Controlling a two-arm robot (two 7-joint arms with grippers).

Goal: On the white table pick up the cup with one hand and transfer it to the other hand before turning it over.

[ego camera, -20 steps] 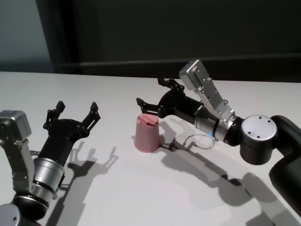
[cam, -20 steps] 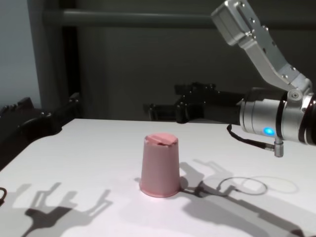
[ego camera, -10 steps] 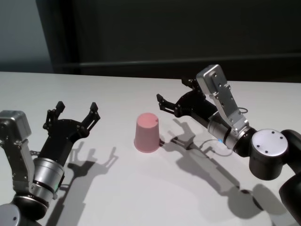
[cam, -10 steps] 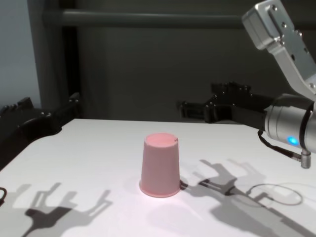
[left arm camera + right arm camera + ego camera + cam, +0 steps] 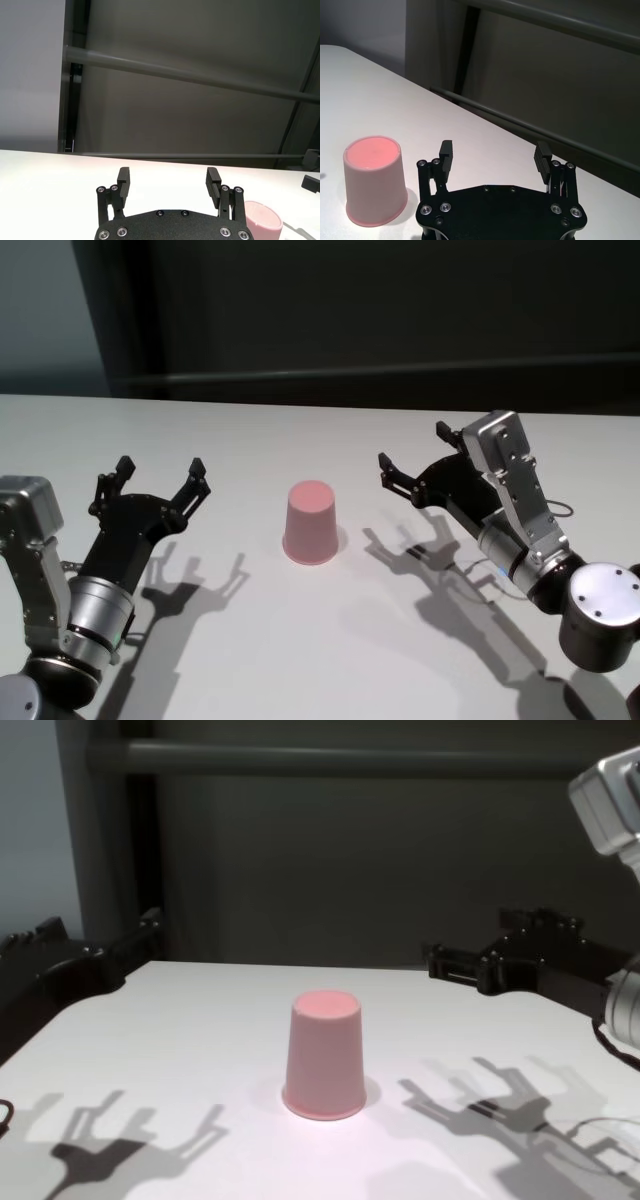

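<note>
Cup (image 5: 263,220) cut off by bottom edge in left wrist view, partly behind left gripper (image 5: 170,187). Right arm (image 5: 610,810) clipped at chest view's right edge; cup rim faces down, inside hidden.

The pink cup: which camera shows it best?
The chest view: the cup stands whole and centred, upside down on the white table, touched by neither end effector. The head view shows it whole from above, the right wrist view whole at the side, the left wrist view only part of it.
</note>
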